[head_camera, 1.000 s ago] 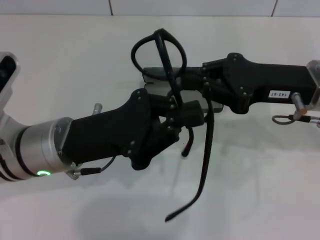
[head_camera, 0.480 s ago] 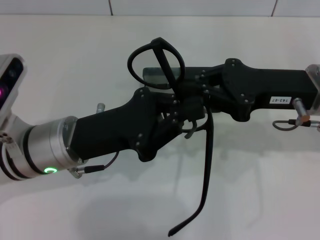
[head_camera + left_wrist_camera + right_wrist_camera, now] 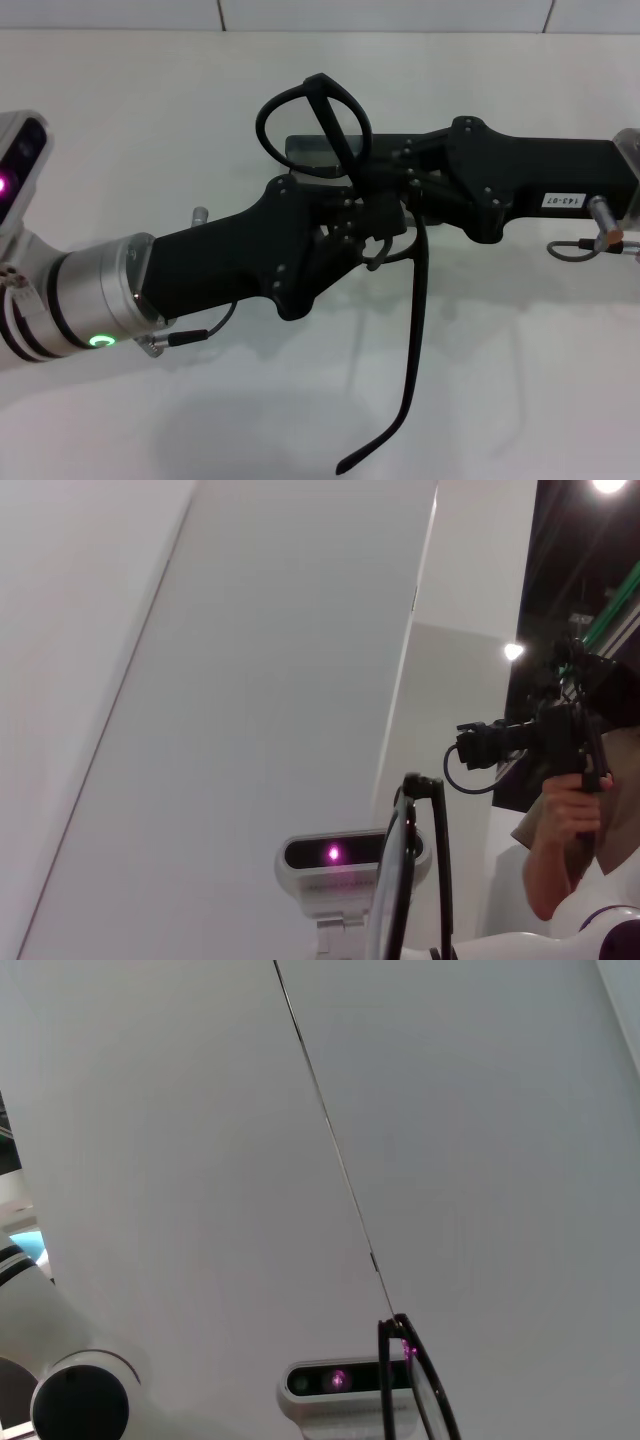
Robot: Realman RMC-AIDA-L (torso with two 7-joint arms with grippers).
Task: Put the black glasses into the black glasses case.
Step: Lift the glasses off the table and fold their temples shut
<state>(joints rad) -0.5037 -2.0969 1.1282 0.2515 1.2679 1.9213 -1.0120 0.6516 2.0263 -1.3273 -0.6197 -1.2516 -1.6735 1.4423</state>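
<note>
In the head view both grippers meet above the middle of the table and hold the black glasses (image 3: 313, 125) in the air. One lens ring stands up above the grippers. One long temple arm (image 3: 413, 340) hangs down toward the front edge. My left gripper (image 3: 375, 225) comes in from the left and is shut on the frame. My right gripper (image 3: 385, 180) comes in from the right and is shut on the frame just above it. The black glasses case (image 3: 298, 150) lies on the table behind them, mostly hidden by the arms. The frame also shows in the left wrist view (image 3: 402, 880) and in the right wrist view (image 3: 420, 1380).
The white table (image 3: 520, 350) spreads around the arms, with a tiled wall at its far edge. A person holding a camera (image 3: 560, 750) shows in the left wrist view, off to the side.
My left gripper sank slightly. The glasses tilted, so the lens ring sank a little and the hanging temple's tip dropped lower. The second, shorter temple folded in against the grippers.
</note>
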